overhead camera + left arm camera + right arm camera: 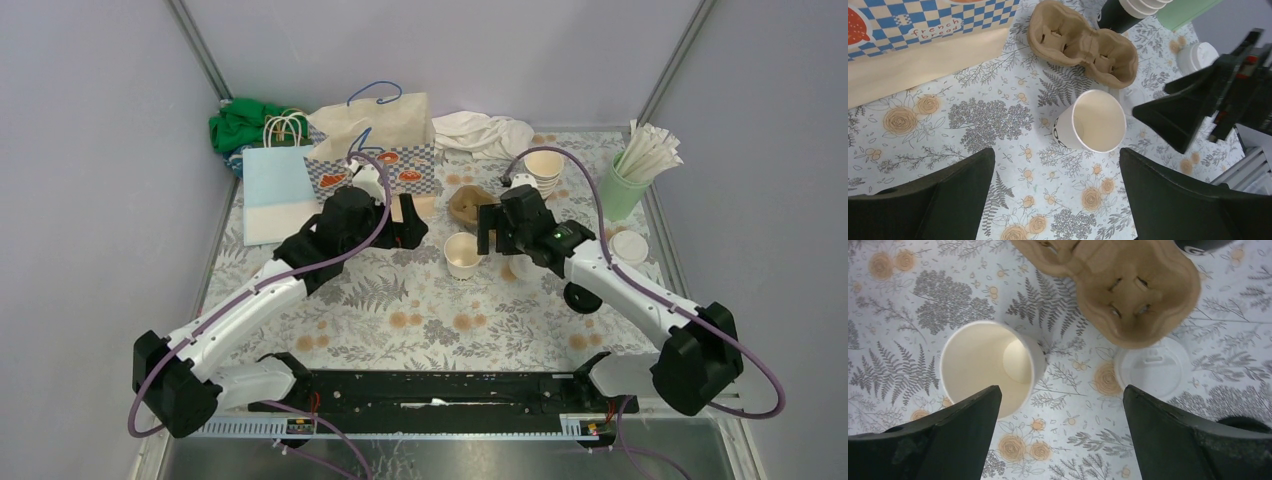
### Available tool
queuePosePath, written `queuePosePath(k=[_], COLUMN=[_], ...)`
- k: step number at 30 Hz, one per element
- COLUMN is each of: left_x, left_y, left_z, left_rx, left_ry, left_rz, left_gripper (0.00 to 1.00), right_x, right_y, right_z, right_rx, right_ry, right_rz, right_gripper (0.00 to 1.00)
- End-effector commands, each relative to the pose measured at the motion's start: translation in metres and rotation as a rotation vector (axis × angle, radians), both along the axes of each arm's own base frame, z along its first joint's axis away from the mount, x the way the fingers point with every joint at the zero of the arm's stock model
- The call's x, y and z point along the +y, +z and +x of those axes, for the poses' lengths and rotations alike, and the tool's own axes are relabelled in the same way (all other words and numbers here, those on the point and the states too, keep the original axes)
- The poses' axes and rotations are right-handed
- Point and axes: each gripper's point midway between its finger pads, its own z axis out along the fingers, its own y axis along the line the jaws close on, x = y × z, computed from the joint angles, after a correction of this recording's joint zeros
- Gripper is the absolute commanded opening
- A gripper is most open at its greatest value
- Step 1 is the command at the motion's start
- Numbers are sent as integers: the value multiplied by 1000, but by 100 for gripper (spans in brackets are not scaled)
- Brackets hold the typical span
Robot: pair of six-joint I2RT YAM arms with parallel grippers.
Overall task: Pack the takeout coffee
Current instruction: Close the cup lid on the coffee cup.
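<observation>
1 lidless paper cup point(462, 255) stands upright mid-frame on the worktop point(400, 320), just below the cardboard carrier point(470, 203), a white lid point(1152, 371) at its right. Left gripper point(1056, 155) and right gripper point(1060, 395) hover, fingers spread wide.

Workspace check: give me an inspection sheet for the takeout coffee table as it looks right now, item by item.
Surface: floral tablecloth, flat, no spills seen.
Job's things: open cup upright, no lid; brown cup carrier empty, behind it; cup stack at the back; loose white lid flat beside the carrier.
Clutter: checkered paper bag, blue bag, green cloth, white cloth, tumbler of straws.
Tools: left tool open, empty; right tool open, empty, above the open cup and lid.
Cables: purple cable along each arm; the right one arcs past the cup stack.
Surroundings: grey walls; nothing else seen.
</observation>
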Motion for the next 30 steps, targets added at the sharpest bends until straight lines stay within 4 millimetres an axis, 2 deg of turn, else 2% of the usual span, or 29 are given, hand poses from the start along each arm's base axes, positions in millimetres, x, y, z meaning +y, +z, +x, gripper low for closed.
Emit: queuePosePath(k=[1, 5, 9, 15, 19, 24, 30], left_x=[2, 7, 8, 9, 10, 10, 11], left_y=[1, 1, -2, 2, 4, 16, 20], left_z=[13, 10, 5, 4, 2, 1, 2], left_rx=[-25, -47, -51, -74, -81, -96, -103], left_ry=[57, 55, 34, 21, 10, 2, -1], left_rz=[-17, -12, -5, -2, 10, 13, 28], left_gripper=[99, 99, 99, 99, 99, 99, 99], right_x=[-42, -77, -89, -84, -89, -92, -90], right_y=[-7, -29, -50, -78, -93, -103, -112], right_z=[-16, -22, -18, 1, 12, 22, 31], right_rx=[64, 126, 142, 151, 169, 170, 193], right_ry=[-132, -199, -194, -164, -169, -149, -153], right_rz=[-64, -47, -75, -88, -116, -161, -171], right_gripper=[100, 100, 100, 100, 100, 100, 100])
